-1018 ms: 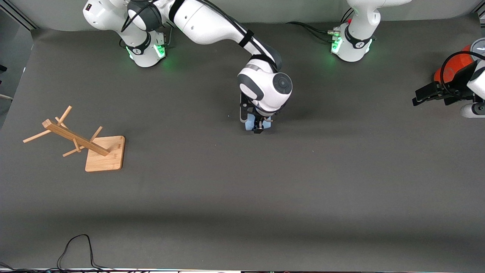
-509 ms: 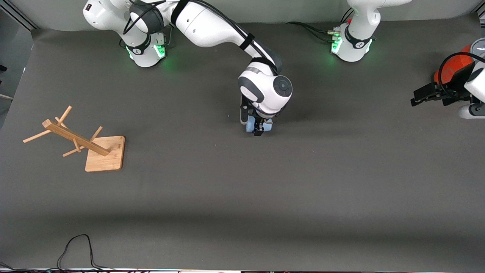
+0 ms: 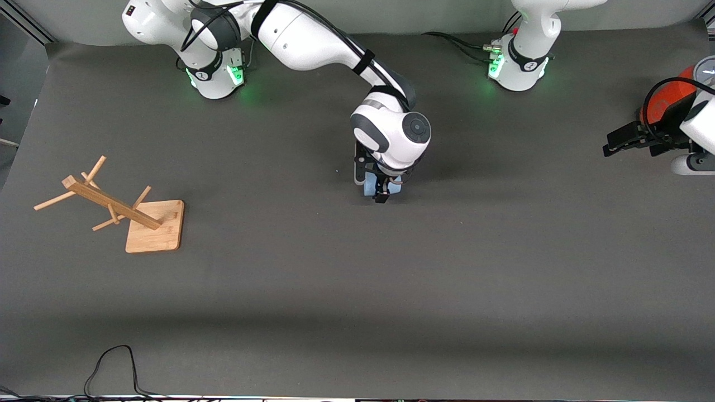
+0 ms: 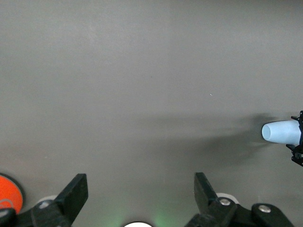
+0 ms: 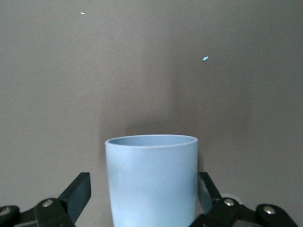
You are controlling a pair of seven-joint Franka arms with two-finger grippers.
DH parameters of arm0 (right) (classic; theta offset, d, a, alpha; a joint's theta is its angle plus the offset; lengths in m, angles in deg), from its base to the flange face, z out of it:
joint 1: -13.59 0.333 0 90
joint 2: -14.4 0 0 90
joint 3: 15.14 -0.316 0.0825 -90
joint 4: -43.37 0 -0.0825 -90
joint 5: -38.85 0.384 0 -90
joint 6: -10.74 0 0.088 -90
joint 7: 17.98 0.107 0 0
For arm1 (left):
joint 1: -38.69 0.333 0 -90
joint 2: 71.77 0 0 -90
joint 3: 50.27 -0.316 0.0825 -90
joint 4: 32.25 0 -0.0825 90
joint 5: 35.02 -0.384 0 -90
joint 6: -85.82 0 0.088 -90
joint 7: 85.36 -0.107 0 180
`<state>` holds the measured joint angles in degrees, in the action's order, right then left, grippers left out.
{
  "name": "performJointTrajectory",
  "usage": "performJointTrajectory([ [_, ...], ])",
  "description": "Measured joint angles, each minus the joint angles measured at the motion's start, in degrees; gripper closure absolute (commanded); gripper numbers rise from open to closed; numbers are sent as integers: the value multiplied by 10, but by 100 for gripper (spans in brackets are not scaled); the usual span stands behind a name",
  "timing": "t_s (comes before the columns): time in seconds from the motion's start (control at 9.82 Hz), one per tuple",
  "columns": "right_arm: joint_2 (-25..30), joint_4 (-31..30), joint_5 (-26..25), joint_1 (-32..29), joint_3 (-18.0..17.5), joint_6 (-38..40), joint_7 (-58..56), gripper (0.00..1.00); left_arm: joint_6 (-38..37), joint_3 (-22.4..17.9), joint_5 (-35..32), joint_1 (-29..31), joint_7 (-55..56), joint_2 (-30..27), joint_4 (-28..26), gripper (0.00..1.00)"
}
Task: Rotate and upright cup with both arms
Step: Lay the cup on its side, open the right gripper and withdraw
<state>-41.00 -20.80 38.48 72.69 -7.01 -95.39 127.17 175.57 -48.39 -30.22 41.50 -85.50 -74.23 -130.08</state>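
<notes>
The right gripper is at the middle of the bench, pointing down, with the cup between its fingers. In the right wrist view the pale-blue cup fills the space between the two black fingers, its open rim turned away from the camera, and both fingers are spread wide around it, so the gripper is not closed on it. What little of the cup's inside shows looks plain pale blue, with no contents visible; most of the hollow is hidden from this angle. In the front view only a small patch of blue shows under the white wrist, so whether the cup touches the bench or is raised just above it cannot be told.

The left gripper waits over the left arm's end of the bench, well apart from the cup. Its fingers are spread wide with nothing between them. From the left wrist view the cup appears far off, lying sideways between the right gripper's open fingers, with its shadow on the bench beside it.

An orange-red cylinder stands close to the left arm's wrist. A wooden rack with angled pegs on a square base stands toward the right arm's end of the bench. A black cable loops along the bench edge nearest the front camera.
</notes>
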Motion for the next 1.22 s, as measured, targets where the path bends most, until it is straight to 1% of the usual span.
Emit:
performJointTrajectory([
  [0.2,31,12,0,0,1,63,-37,0,0,0,0,-1,0,3,0,0],
  [0.41,87,15,1,-10,4,142,-84,0,3,1,0,-4,0,4,0,0],
  [0.71,173,16,2,-64,6,262,-239,0,18,3,0,-36,27,14,-1,0],
  [0.92,233,14,2,-122,7,321,-370,0,32,5,-4,-86,88,24,-1,0],
  [1.12,289,-3,2,-186,9,355,-513,0,39,7,-31,-161,177,35,-1,0],
  [1.22,320,-24,2,-225,9,359,-591,0,45,9,-48,-204,224,44,0,0],
])
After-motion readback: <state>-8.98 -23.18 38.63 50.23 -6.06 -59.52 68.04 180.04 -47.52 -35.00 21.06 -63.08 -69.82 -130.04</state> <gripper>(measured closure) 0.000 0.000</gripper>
